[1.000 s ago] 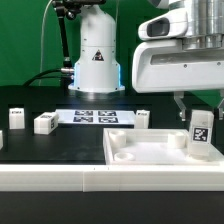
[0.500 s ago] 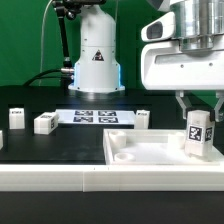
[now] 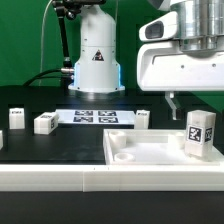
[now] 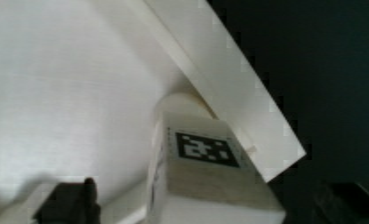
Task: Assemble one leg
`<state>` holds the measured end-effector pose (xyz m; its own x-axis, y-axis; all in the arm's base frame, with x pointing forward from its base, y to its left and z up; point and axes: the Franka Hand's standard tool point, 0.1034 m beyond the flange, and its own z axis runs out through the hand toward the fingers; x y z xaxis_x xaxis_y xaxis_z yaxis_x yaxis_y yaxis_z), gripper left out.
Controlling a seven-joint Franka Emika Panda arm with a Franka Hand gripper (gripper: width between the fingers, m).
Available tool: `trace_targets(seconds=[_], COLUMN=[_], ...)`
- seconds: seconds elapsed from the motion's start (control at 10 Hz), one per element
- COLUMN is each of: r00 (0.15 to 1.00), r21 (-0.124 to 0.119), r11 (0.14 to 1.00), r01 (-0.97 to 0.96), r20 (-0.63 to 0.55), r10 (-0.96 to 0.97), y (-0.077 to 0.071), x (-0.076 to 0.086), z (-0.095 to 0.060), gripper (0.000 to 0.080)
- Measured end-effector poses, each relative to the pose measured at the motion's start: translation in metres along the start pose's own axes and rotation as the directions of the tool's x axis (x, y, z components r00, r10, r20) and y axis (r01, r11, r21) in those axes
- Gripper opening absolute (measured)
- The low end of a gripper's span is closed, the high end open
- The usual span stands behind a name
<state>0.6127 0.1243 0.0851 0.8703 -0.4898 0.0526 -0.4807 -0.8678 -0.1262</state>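
The leg (image 3: 200, 135) is a small white post with a black-and-white tag. It stands upright in the corner of the large white tray-like piece (image 3: 140, 153) at the exterior view's right. My gripper (image 3: 197, 103) is around its top, jaws spread wide and holding nothing. In the wrist view the leg (image 4: 202, 165) shows its tag beside the tray's raised rim (image 4: 216, 60). The gripper (image 4: 207, 205) has one dark finger on each side of the leg, with a gap to it.
Four more white pieces are on the black table: three at the exterior view's left (image 3: 17, 119) (image 3: 45, 122) and one behind the tray (image 3: 143, 118). The marker board (image 3: 93, 116) lies in front of the robot base (image 3: 97, 60).
The jaws have spread apart and let go of the leg, which now stands on its own in the tray corner.
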Motion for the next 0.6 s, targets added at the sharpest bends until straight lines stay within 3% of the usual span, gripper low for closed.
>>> trace_targets(seconds=[0.3,0.6], r00=[0.937,0.786], r21=[-0.030,-0.067], r11=[0.937,0.784], r01=[0.348,0.617], r20=[0.009,-0.002], r10=[-0.348,-0.618], y=[-0.0059,-0.0101], x=[0.0018,0.0009], z=[0.0003,0.0009], gripper=[0.0646,0.0648])
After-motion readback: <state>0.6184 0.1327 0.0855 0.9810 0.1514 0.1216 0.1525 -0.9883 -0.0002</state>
